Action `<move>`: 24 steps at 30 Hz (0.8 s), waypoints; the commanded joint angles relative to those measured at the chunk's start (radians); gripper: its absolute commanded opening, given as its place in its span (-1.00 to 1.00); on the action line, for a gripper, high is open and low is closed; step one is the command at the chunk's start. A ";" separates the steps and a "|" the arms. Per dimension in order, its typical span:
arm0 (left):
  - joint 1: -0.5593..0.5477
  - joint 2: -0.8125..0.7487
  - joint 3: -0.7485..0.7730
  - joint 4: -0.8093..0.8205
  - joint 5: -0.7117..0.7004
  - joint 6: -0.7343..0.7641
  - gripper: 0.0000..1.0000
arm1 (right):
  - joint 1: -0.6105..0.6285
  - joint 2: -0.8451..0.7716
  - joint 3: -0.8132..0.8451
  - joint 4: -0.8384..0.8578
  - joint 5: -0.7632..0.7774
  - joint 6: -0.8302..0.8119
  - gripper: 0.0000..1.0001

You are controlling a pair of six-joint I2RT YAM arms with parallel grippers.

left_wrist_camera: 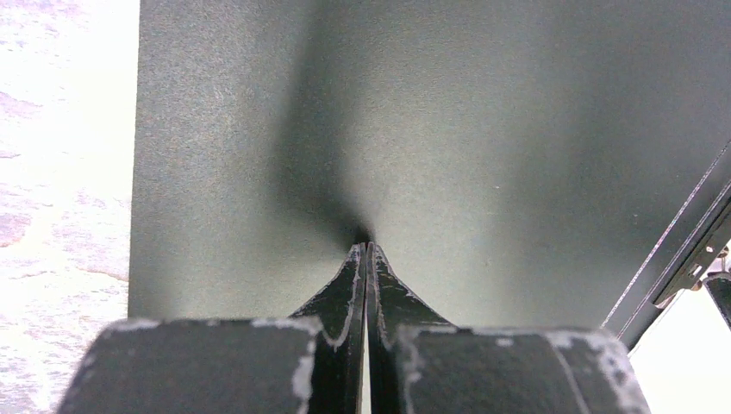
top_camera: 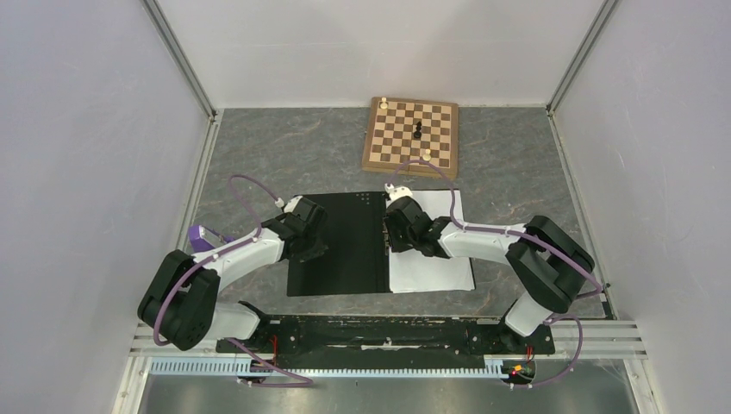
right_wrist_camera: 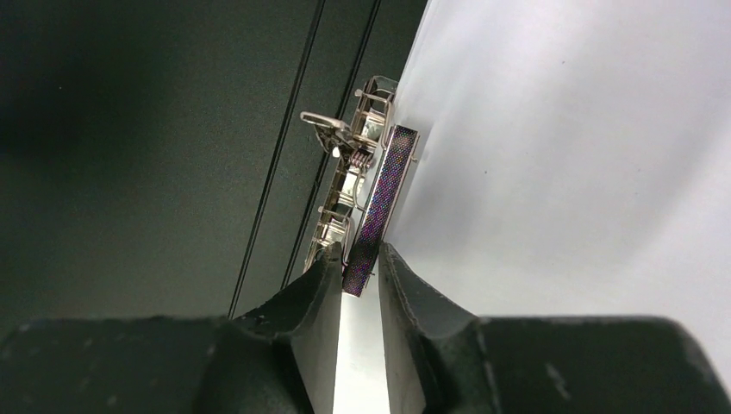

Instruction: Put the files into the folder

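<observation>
The white paper files (top_camera: 435, 274) — thin flat sheets — are lying on the 3 o'clock half of the flat folder (top_camera: 345, 250), which is sitting spread open, black inside facing up, at the middle of the grey table (top_camera: 517, 172). The wooden chessboard (top_camera: 411, 135) is standing at the folder's 12 o'clock. The step in hand looks to be fastening: the sheets are resting in place, and the right gripper (top_camera: 398, 226) is working at the metal spine clip (right_wrist_camera: 349, 172). The left gripper (top_camera: 309, 231) is pressing down on the bare 9 o'clock cover, its jaws fully closed on nothing. Next, the right arm is probably going to need to bring the clip's bar down over the paper edge, before the cover is folded over. Only the right wrist view is showing the grip — the fingers are sitting either side of the near end of the iridescent bar, seemingly pinching it. The left wrist view alone is showing the closed tips meeting the black board.
</observation>
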 commanded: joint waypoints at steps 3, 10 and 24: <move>0.007 0.014 0.029 -0.044 -0.052 -0.031 -0.95 | -0.004 -0.050 -0.040 0.041 0.022 -0.016 -0.40; 0.009 0.019 0.039 -0.058 -0.061 -0.023 -0.95 | -0.005 -0.088 -0.053 0.063 0.023 -0.020 -0.21; 0.008 0.031 0.059 -0.060 -0.052 -0.018 -0.95 | -0.005 -0.160 -0.023 -0.012 0.057 -0.022 -0.20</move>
